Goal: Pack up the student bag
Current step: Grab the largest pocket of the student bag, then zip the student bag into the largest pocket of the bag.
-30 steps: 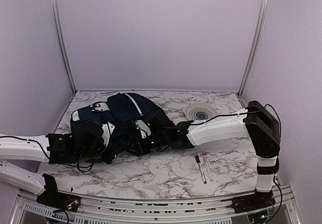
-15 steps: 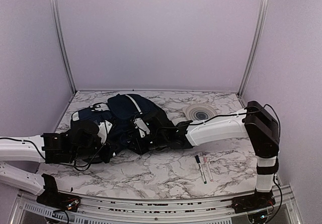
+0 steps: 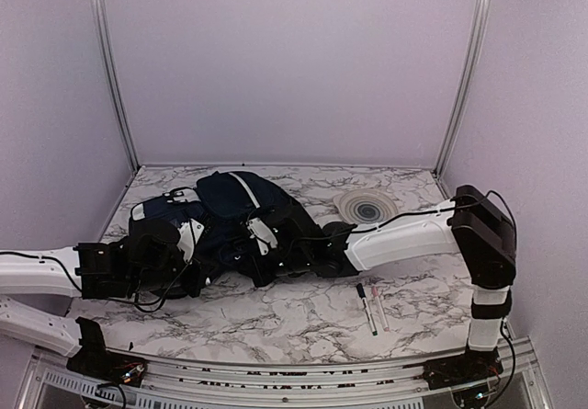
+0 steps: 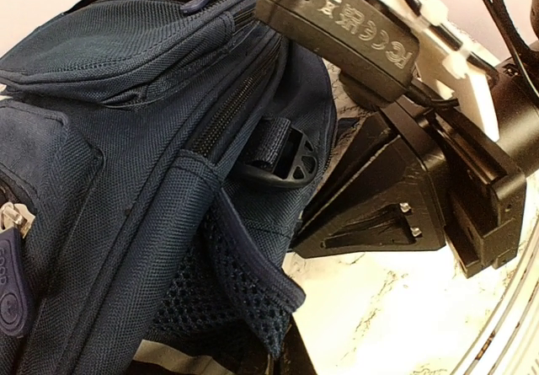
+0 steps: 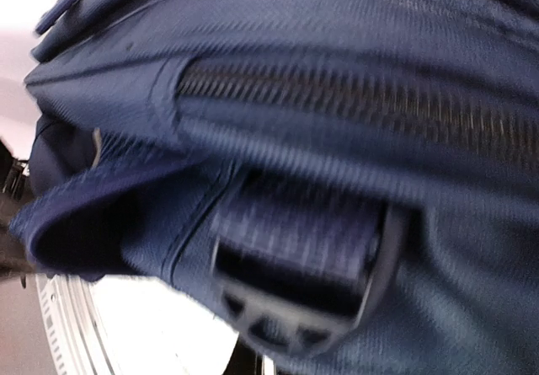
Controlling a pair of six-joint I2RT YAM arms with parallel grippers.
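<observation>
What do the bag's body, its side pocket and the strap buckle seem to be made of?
The student bag: woven synthetic fabric, likely nylon or polyester, matte, with a visible coarse weave. Side pocket: open mesh, holes showing. Buckle: probably moulded black plastic, smooth with a slight sheen.

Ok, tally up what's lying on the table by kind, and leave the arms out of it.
student bag: 1
pens: 2, a dark-tipped pen and a pale pen
round ribbed disc: 1
Total: 4
</observation>
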